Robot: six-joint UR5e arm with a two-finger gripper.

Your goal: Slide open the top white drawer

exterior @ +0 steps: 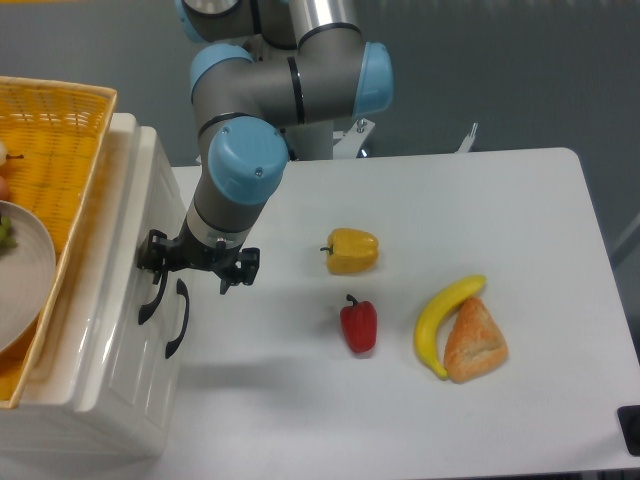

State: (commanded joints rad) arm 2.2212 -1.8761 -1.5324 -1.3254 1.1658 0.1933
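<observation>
The white drawer unit stands at the left edge with its fronts facing right. The top white drawer [148, 205] looks shut; its curved black handle [151, 298] hangs on the front. The second drawer front [135, 385] lies below it, with its own black handle [177, 320]. My gripper [195, 264] hangs right in front of the top drawer, just above the handles. Its jaws are spread apart. The left finger [151, 253] is at the upper end of the top handle; I cannot tell whether it touches it. Nothing is held.
A yellow wicker basket [70, 130] with a plate sits on top of the unit. On the white table [520, 190] lie a yellow pepper [352, 250], a red pepper [359, 324], a banana [443, 308] and a piece of bread [474, 341].
</observation>
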